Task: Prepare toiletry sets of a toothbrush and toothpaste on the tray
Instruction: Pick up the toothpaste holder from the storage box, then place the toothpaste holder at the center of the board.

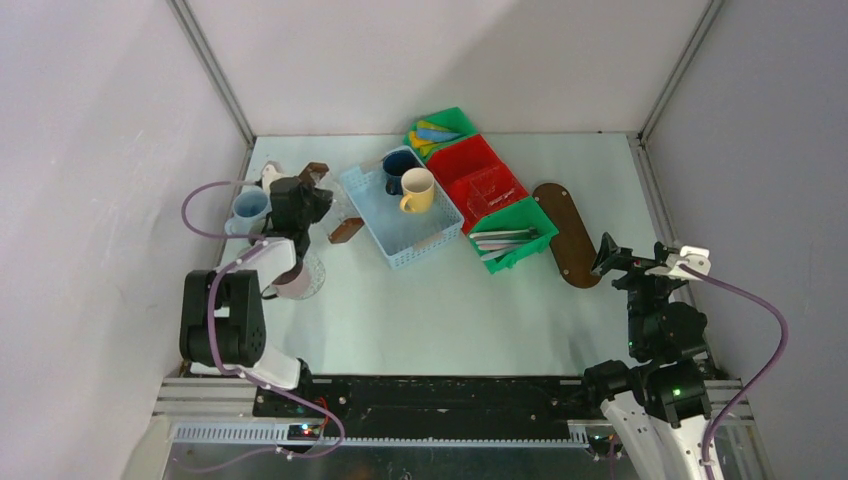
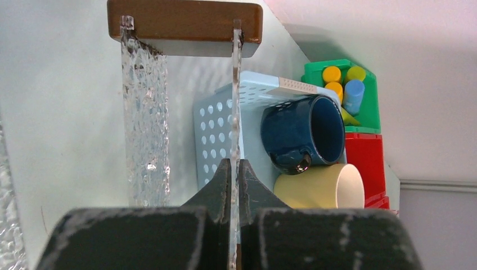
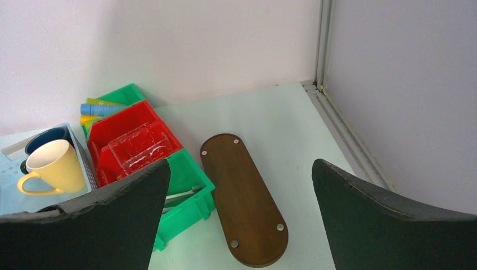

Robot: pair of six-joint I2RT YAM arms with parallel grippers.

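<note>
— Black fingers of the left hand (image 2: 234, 166) fill the bottom of the left wrist view; they are pressed together on a thin clear panel (image 2: 235, 101), with only that sheet between them.

— What does the panel belong to?

— It hangs from a brown wooden bar (image 2: 185, 21), beside a second ridged panel (image 2: 146, 112); some clear stand, I judge, though I cannot tell its use; a pinch on the edge suits a wall this thin, which offers no other hold.

— And the mugs?

— The dark blue mug (image 2: 304, 132) and the cream mug (image 2: 320, 188) sit in the blue basket (image 2: 216, 126), just beyond the stand; a pale blue mug (image 1: 250, 205) stands on the worktop (image 1: 430, 320) beside the left arm.

— Where is the tray (image 3: 247, 219)?

— At the right of the worktop, well apart from every mug; it lies flat with no mug, brush or tube on it; the right hand (image 3: 241, 166) hovers high to the right of it, spread wide and holding nothing, likely placed to serve that end.

— Supplies?

— Tubes (image 2: 343, 84) fill the far green bin (image 2: 370, 109); toothbrushes (image 1: 500, 238) lie in the near green bin (image 1: 515, 260), just beside the tray; mugs are nearer the left arm, fillings nearer the right; no set is made yet.
</note>
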